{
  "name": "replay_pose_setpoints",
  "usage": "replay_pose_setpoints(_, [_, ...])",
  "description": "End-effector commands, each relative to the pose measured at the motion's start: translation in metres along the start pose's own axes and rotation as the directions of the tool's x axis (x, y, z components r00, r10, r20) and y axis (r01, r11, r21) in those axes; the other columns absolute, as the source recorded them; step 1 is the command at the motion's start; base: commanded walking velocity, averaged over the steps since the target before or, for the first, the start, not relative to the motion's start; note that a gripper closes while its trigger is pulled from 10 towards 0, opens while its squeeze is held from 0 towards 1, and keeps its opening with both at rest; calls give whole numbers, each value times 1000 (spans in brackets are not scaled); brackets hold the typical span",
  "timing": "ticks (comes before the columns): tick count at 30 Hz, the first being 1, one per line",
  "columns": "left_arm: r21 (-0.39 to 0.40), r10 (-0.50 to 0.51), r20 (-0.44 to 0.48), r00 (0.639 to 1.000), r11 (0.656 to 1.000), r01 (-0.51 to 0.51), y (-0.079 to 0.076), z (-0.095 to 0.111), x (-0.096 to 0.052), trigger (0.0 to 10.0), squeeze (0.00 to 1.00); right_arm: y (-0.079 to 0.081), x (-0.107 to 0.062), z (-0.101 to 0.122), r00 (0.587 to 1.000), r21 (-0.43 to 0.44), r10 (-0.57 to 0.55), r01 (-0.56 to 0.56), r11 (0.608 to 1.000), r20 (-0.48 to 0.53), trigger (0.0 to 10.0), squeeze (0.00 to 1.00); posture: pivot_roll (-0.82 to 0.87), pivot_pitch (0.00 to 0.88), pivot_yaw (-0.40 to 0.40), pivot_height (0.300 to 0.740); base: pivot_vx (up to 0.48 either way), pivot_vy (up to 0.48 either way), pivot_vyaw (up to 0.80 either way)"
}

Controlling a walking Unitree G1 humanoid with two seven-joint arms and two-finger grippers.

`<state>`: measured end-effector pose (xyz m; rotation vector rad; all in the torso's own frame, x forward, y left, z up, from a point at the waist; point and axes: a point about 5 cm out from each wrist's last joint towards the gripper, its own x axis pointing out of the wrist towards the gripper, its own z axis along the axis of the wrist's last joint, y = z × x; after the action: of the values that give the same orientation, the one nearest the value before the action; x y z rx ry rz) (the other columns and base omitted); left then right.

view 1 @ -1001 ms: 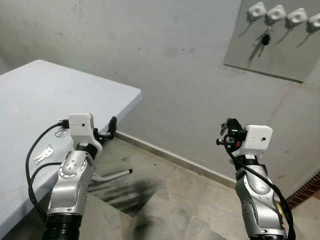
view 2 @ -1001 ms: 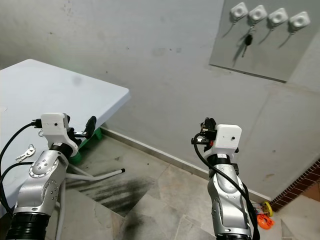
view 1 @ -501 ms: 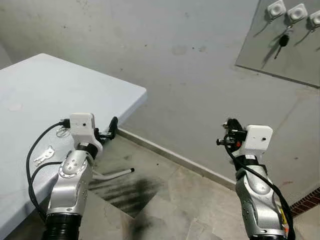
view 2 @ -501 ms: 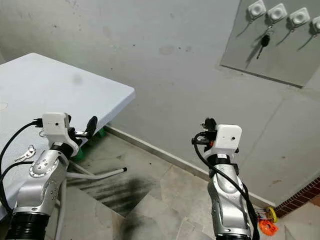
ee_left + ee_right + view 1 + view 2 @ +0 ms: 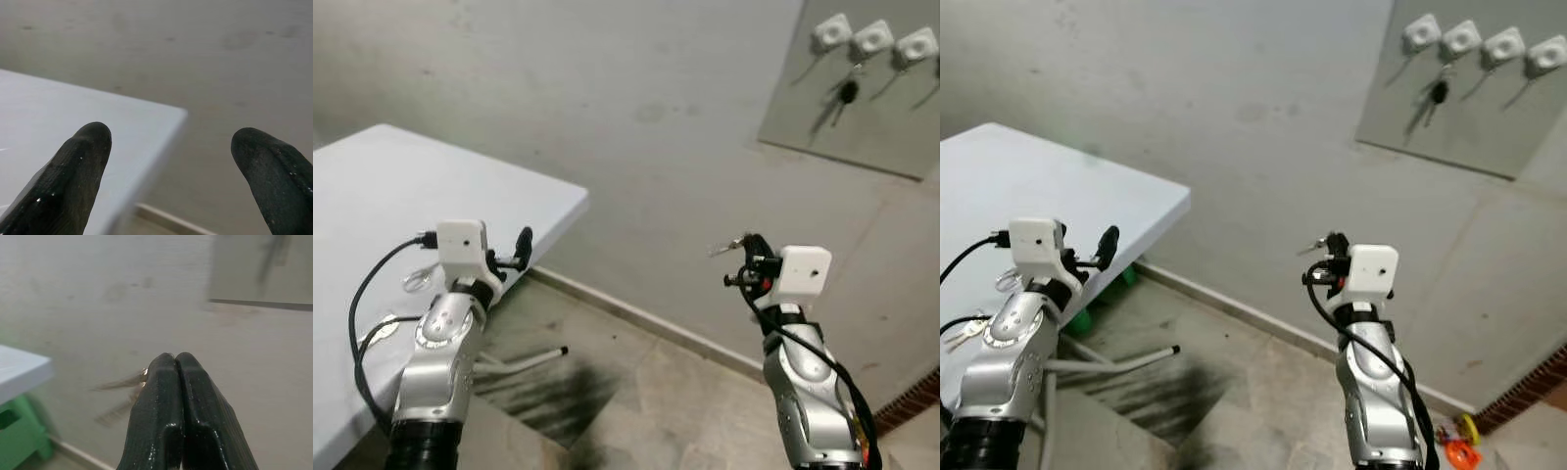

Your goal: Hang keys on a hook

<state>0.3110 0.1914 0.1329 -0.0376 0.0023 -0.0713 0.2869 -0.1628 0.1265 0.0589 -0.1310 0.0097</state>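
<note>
Gripping blurred keys [image 5: 120, 399], right end effector [image 5: 175, 363] | four hooks [image 5: 1461, 40] | table [image 5: 382, 206]

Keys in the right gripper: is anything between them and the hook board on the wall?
Nothing visible blocks the way. The right gripper is shut on the keys, and only bare wall and open air lie between it and the hook board up to the right. One set of keys already hangs there.
</note>
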Motion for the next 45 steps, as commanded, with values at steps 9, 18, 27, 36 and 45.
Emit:
replay_pose_setpoints(9, [4, -31, -2, 1000, 1000, 31, -8, 2, 1, 10000, 0, -9, -2, 1, 999, -5, -39, 38, 999, -13, 10000, 0, 17, 0, 17, 740, 272, 0, -602])
replay_pose_setpoints(18, [4, -32, -7, 999, 999, 32, -9, 1, 1, 10000, 0, -9, -3, 1, 999, -7, -43, 42, 999, -19, 10000, 0, 16, 0, 18, 740, 273, 0, -734])
replay_pose_setpoints(27, [6, -32, -10, 999, 999, 32, -9, 1, 0, 10000, 0, -8, -4, 0, 999, -1, -43, 43, 999, -31, 10000, 0, 18, 0, 18, 740, 273, 0, -157])
replay_pose_setpoints(36, [5, -32, -14, 999, 999, 32, -9, 0, -2, 10000, 0, -7, -5, 3, 999, 2, -37, 37, 999, -9, 10000, 0, 18, 0, 18, 740, 270, 0, -397])
replay_pose_setpoints(45, [9, -36, -15, 999, 999, 36, -9, 0, -2, 10000, 0, -7, -5, 1, 999, 9, -40, 40, 999, -21, 10000, 0, 18, 0, 18, 740, 269, 0, -243])
